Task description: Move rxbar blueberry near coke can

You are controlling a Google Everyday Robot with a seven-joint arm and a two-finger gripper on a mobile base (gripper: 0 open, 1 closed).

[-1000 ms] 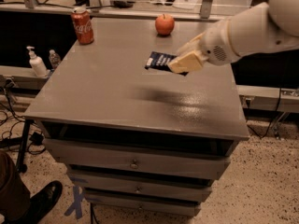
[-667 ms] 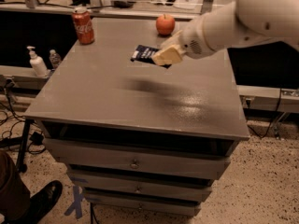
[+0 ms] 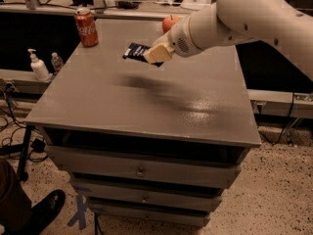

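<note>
So since the last frame the gripper (image 3: pixel 157 54) has slid further left in the picture, away from the right side of the tabletop (image 3: pixel 146 111) and closer to the coke can (image 3: pixel 86 27), taking the rxbar blueberry (image 3: pixel 134 50) with it. The tan fingers are pinched on the right end of the bar, and the dark blue wrapper sticks out to the left of them, lying roughly flat. It's up in the air, not on the surface: you can see the blurry shadow (image 3: pixel 146 84) on the grey top below and a bit in front. The white arm (image 3: pixel 234 18) comes in from the upper right, and the apple (image 3: pixel 169 22) sits just behind the wrist near the back edge. Between the free end of the bar and the can there's an open stretch of grey top. The can stands upright by the back left corner, close to the left edge. Off the table's left side, on a lower ledge, are a soap dispenser (image 3: pixel 38 65) and a small bottle (image 3: pixel 57 61). Drawers (image 3: pixel 141 170) run below the front edge.
</note>
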